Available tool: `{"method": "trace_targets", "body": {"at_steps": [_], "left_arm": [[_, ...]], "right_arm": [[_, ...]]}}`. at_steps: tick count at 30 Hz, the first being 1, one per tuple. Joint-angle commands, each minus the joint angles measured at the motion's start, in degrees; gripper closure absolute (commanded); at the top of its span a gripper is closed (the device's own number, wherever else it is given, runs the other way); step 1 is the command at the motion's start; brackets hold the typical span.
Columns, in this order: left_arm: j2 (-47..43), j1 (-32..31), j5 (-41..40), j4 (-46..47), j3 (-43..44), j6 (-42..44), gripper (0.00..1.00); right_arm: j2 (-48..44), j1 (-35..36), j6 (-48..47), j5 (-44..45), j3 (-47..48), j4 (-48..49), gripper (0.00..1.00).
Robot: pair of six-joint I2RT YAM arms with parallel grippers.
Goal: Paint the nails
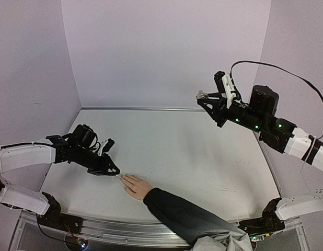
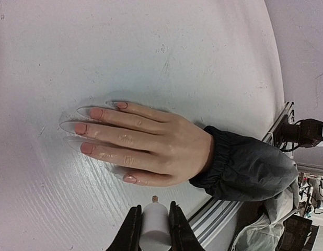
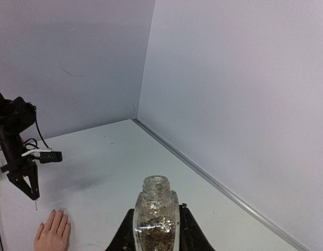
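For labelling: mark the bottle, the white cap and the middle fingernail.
bottle (image 3: pixel 156 222), right wrist view, glass body
white cap (image 2: pixel 153 224), left wrist view, its side
middle fingernail (image 2: pixel 80 128), left wrist view, nail centre

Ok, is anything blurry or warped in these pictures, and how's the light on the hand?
Top view: wide-lens look, walls lean, light flat. Left wrist view: table edge bows, hand sharp, faint soft shadows past the nails, the close cap slightly soft. Right wrist view: bottle sharp, light even.

Place: robot lab test cell
Enclosure: plain pale walls (image 1: pixel 166 52) on three sides of a white table (image 1: pixel 203 157)
Edge: metal rail (image 1: pixel 119 228) along the near side
Beyond: cabled black equipment (image 2: pixel 302 133) past the rail
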Motion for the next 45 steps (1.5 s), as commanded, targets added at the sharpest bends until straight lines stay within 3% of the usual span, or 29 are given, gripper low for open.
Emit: {"method": "trace_targets", "body": {"at_steps": [1, 16, 45], "left_arm": [[1.0, -0.3, -0.7, 3.3, -0.8, -0.7, 1.0], [0.5, -7.9, -14.0, 6.7, -5.5, -6.6, 1.0], [5.7, -8.7, -11.8, 13.2, -5.9, -6.9, 1.0]], "right_arm": [[-0.1, 0.3, -1.2, 0.5, 0.7, 3.0, 1.0], [0.5, 0.4, -1.7, 1.0, 0.6, 3.0, 1.0], [1.6, 0.3, -2.0, 1.3, 0.2, 3.1, 1.0]]}}
